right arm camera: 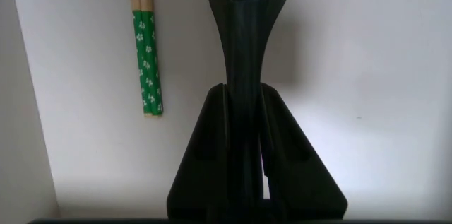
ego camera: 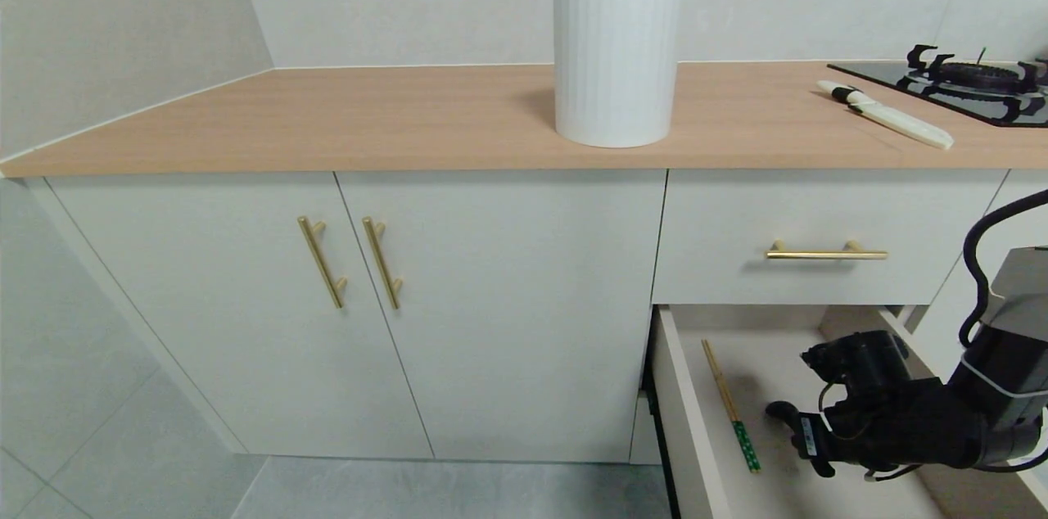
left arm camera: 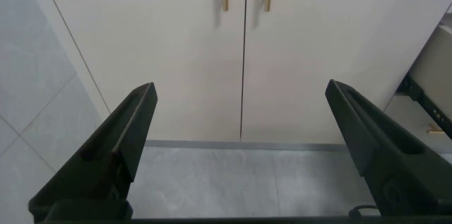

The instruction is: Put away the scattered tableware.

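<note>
My right gripper [ego camera: 806,430] hangs inside the open lower drawer [ego camera: 684,388], shut on a black spoon [right arm camera: 247,1] whose rounded bowl [ego camera: 780,410] sticks out past the fingers [right arm camera: 212,121]. Just above the drawer floor, the spoon lies close beside a pair of wooden chopsticks with green patterned ends [ego camera: 731,408] [right arm camera: 145,40], which rest on the floor near the drawer's left wall. My left gripper [left arm camera: 240,93] is open and holds nothing, low in front of the double cabinet doors [left arm camera: 244,47]. A white knife with a black band [ego camera: 884,114] lies on the wooden counter [ego camera: 368,114] at the right.
A tall white ribbed container [ego camera: 616,44] stands mid-counter. A black gas hob [ego camera: 974,81] sits at the far right behind the knife. A shut drawer with a gold handle [ego camera: 825,254] is above the open one. Grey tiled floor [left arm camera: 226,181] runs below the cabinets.
</note>
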Tool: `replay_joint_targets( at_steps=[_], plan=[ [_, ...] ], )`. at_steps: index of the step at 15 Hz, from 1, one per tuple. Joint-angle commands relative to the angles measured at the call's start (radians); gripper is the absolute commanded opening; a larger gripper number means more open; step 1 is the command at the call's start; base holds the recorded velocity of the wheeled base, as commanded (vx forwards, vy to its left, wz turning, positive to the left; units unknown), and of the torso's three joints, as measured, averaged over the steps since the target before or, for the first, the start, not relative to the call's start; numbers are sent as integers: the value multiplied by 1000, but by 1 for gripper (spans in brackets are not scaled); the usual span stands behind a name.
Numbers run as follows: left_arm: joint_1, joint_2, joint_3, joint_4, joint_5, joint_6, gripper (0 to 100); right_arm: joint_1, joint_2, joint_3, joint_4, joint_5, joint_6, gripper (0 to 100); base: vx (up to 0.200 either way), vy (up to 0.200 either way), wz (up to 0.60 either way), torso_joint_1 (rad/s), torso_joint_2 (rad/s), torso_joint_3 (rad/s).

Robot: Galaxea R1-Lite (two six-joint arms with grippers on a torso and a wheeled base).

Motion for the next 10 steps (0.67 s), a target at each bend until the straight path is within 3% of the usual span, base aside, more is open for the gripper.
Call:
replay_joint_targets(
  at_steps=[1, 9, 10],
  plan=[
    [0, 0, 0, 0, 0, 0, 100, -2, 36, 1, -17, 0, 0, 0, 0, 0, 0, 0, 0, 0],
    [0, 0, 0, 0, 2, 0, 100, -16, 39, 2, -44, 0, 0, 0, 0, 0, 0, 0, 0, 0],
    [0, 0, 0, 0, 0, 0, 100, -16, 38, 2, -46, 0, 0, 100, 0, 0, 0, 0, 0, 0]
  ],
)
